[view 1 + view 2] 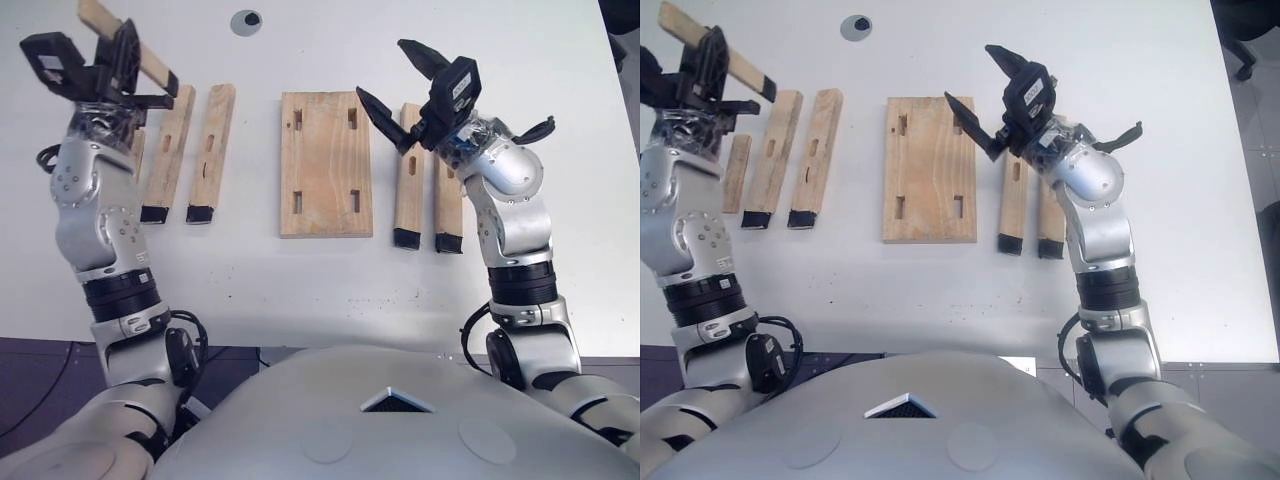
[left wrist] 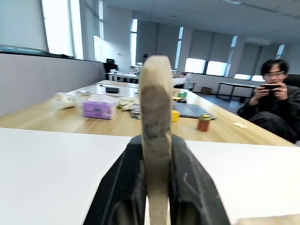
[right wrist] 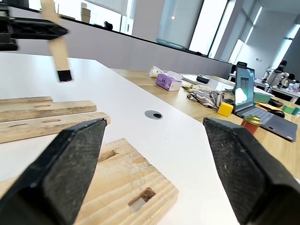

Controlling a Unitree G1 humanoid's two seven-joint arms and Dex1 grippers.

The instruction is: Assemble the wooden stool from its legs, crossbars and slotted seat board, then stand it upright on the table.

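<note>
The slotted seat board (image 1: pixel 325 165) lies flat at the table's middle. Two black-tipped legs (image 1: pixel 170 150) (image 1: pixel 212 150) lie to its left, with a short crossbar (image 1: pixel 736 172) beside them, partly behind my left arm. Two more legs (image 1: pixel 408 190) (image 1: pixel 447 210) lie to the board's right. My left gripper (image 1: pixel 125 60) is raised at the far left, shut on another crossbar held tilted above the table; the left wrist view shows its end (image 2: pixel 155 117) between the fingers. My right gripper (image 1: pixel 380 68) hovers open above the board's right edge, its fingers (image 3: pixel 70 164) wide apart over the board (image 3: pixel 126 187).
A round cable hole (image 1: pixel 246 20) sits at the table's far side, behind the board. The white table (image 1: pixel 300 290) has bare room in front of the parts and to the far right. An office chair (image 1: pixel 1240 30) stands past the far right corner.
</note>
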